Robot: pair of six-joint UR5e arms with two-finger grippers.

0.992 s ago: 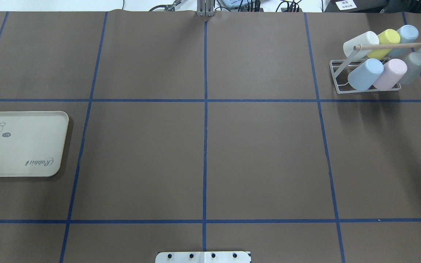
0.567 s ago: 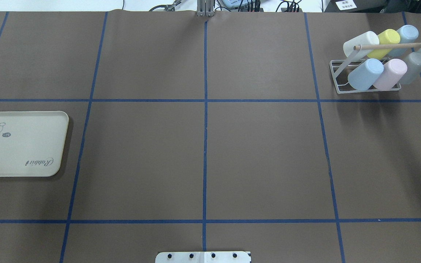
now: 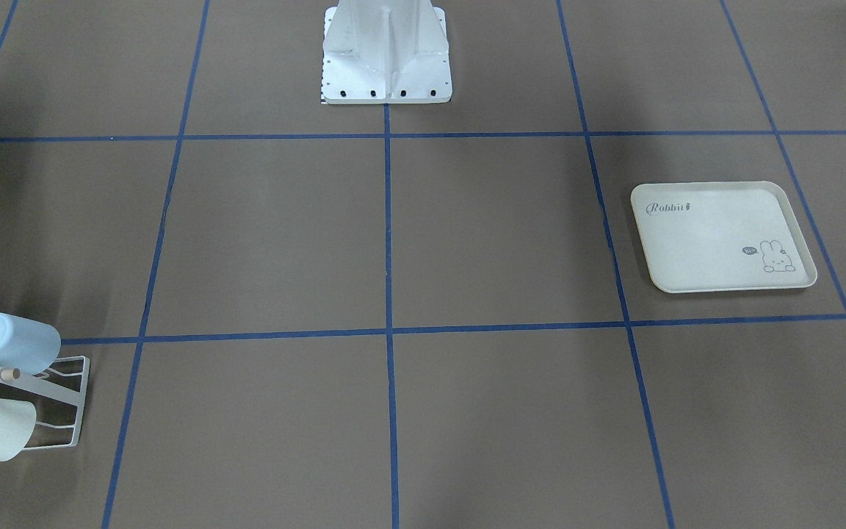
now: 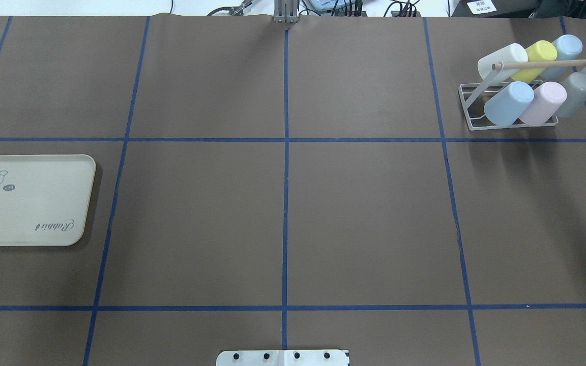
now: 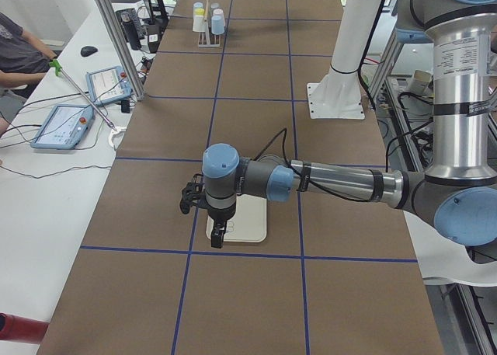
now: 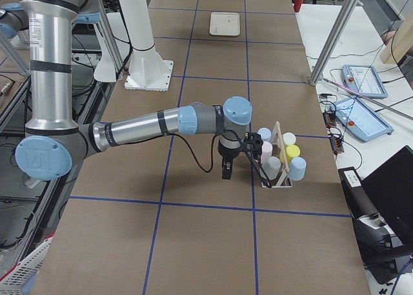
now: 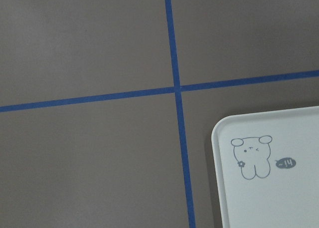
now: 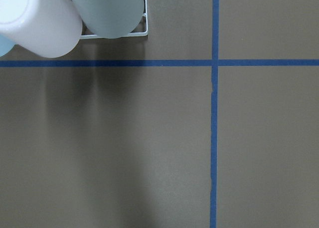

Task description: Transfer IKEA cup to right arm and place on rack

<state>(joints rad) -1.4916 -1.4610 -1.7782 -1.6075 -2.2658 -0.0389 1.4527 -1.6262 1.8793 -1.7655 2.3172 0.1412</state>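
Nearest us, the robot's base plate (image 4: 283, 358) sat at the edge of the table (image 4: 374, 218). Further out on the left lay the cream rabbit-print tray (image 4: 33, 208), flat. The left gripper (image 5: 217, 238) hung beside it pointing down, and its wrist camera caught the tray's rabbit corner. We saw that gripper only from the side, so we could not tell whether its jaws were apart or together. The right gripper (image 6: 226, 173) hung pointing down near the rack (image 4: 477, 92), on the robot's side and apart from it. Same story here: its jaw state was not readable. At the far right the white wire rack stood on the table with six cups tilted on its prongs, bottoms up. In the front row were the blue cup (image 4: 508, 103), the pink cup (image 4: 543, 103) and the grey cup (image 4: 577, 93). Behind the wooden dowel (image 4: 547, 64) were the white cup (image 4: 501, 60), the yellow cup (image 4: 541, 51) and the pale-blue cup (image 4: 566, 47).
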